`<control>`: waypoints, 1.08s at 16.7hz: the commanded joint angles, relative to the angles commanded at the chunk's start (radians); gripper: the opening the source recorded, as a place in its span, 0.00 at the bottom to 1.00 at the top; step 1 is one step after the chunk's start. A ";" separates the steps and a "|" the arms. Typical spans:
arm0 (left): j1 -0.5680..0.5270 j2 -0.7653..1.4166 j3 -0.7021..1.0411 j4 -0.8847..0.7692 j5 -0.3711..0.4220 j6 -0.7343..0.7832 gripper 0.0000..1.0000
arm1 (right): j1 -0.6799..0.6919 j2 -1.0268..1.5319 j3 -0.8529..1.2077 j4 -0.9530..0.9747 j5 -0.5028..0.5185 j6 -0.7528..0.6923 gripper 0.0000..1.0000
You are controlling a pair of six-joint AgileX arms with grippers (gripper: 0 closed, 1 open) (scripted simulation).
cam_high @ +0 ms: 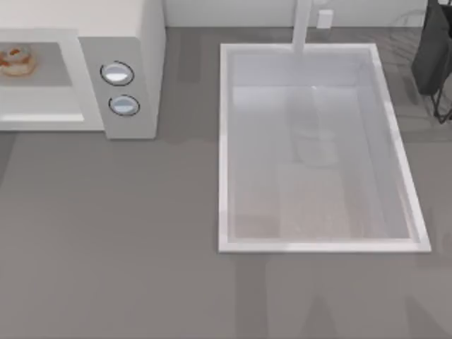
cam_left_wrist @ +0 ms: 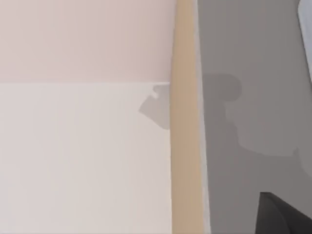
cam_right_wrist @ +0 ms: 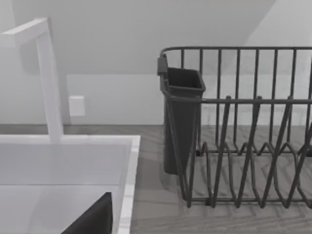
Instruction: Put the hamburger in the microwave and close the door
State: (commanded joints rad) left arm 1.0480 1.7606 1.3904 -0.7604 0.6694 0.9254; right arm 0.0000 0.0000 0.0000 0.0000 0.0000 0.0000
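One hamburger (cam_high: 15,60) lies inside the grey cavity of the microwave (cam_high: 145,42), which stands at the far left of the table (cam_high: 106,233); the bun sits towards the left of the cavity floor. The cavity is open to the top view, and two round knobs (cam_high: 117,73) sit one behind the other on the grey panel at its right. Right of the microwave, a single white sink basin (cam_high: 224,141) is set into the table with nothing in it, and a white faucet (cam_high: 302,25) rises at its far edge. At the far right stands one dark wire dish rack (cam_right_wrist: 243,126) with one dark cup-like holder (cam_right_wrist: 180,112) hooked at its left end. Whether either gripper's jaws are apart or together cannot be told.
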 joint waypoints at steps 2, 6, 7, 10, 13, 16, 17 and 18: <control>0.000 0.014 -0.031 0.037 -0.001 0.000 0.00 | 0.000 0.000 0.000 0.000 0.000 0.000 1.00; 0.002 0.068 -0.149 0.230 0.003 0.003 0.00 | 0.000 0.000 0.000 0.000 0.000 0.000 1.00; 0.003 0.083 -0.182 0.280 0.004 0.003 0.00 | 0.000 0.000 0.000 0.000 0.000 0.000 1.00; 0.006 0.117 -0.252 0.368 0.006 0.005 0.00 | 0.000 0.000 0.000 0.000 0.000 0.000 1.00; 0.006 0.121 -0.260 0.377 0.006 0.006 0.00 | 0.000 0.000 0.000 0.000 0.000 0.000 1.00; -0.008 0.101 -0.275 0.383 0.002 -0.005 0.00 | 0.000 0.000 0.000 0.000 0.000 0.000 1.00; -0.021 0.079 -0.298 0.396 -0.004 -0.018 0.00 | 0.000 0.000 0.000 0.000 0.000 0.000 1.00; -0.038 0.049 -0.332 0.413 -0.011 -0.034 0.00 | 0.000 0.000 0.000 0.000 0.000 0.000 1.00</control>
State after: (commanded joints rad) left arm 1.0099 1.8099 1.0584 -0.3471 0.6582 0.8911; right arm 0.0000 0.0000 0.0000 0.0000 0.0000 0.0000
